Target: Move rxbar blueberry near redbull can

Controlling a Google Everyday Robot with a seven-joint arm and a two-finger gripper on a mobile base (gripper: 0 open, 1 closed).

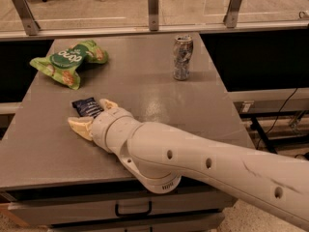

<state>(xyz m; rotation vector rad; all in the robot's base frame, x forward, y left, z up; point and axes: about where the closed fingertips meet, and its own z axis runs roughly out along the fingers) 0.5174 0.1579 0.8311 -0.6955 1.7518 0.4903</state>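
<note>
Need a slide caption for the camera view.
Open cream gripper flanks the flat navy-blue rxbar blueberry on the grey table, far from the slim silver redbull can.

On the table (pixel 159 95) the bar (pixel 86 107) lies front-left; the can (pixel 182 58) stands back-right, well apart from it. The bag (pixel 67 62) lies back-left, behind the bar. The gripper (pixel 94 115) sits just before the bar (fingers (pixel 79 127) spread, one at its right, one in front).

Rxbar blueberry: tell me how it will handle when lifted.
The rxbar blueberry lies flat, so it should not roll. Its thin wrapped shape looks light, probably slightly bendy. The open claw straddles it on the table; the smooth wrapper might slip.
</note>
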